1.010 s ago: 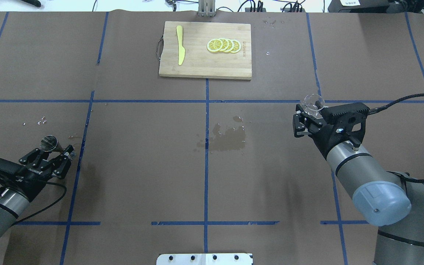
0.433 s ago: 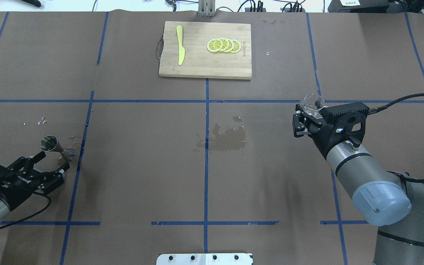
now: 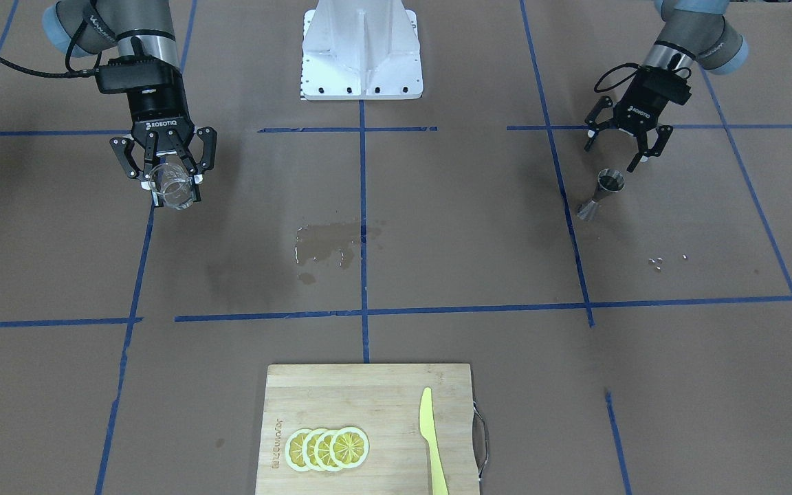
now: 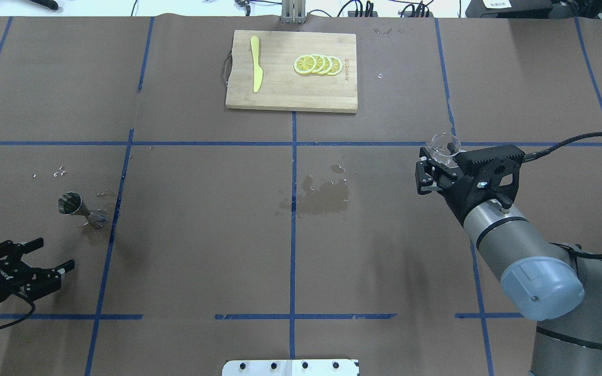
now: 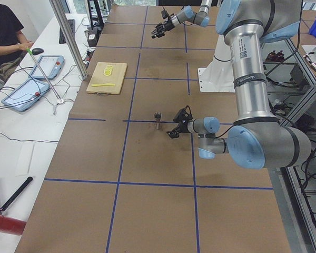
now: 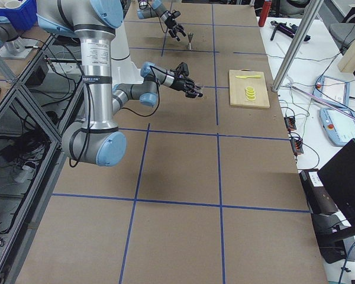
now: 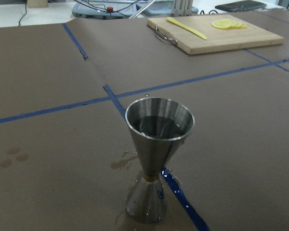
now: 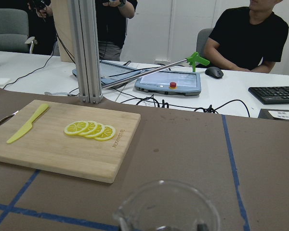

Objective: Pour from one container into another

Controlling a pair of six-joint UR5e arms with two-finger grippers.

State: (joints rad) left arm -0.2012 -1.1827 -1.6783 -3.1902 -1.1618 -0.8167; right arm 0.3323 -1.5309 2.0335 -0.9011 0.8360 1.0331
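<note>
Right gripper (image 3: 172, 180) is pinching the glass cup (image 3: 176, 194) by its wall. It holds the cup up off the table (image 3: 437, 227) on its own side, well apart from everything else. Left gripper (image 4: 55, 253) is spread wide with nothing in it, near the jigger (image 4: 81, 210) but not touching. The jigger stands upright just beside a blue tape line (image 4: 120, 193). The left wrist view shows liquid (image 7: 156, 126) in its top cone, plus a few wet spots (image 7: 123, 163) around the foot. Can't really tell if anything's left in the cup.

Handling-wise, my guess: the cup is light, stiff, slick and breakable. So a firm-but-not-crushing squeeze across the wall below the rim is the way, keeping the lip free. The jigger looks tippy, with a narrow waist, a small foot and a wet surface underneath, and smooth steel slides. I'd grab it at the waist, fingers either side, and keep it level since it's holding liquid.
</note>
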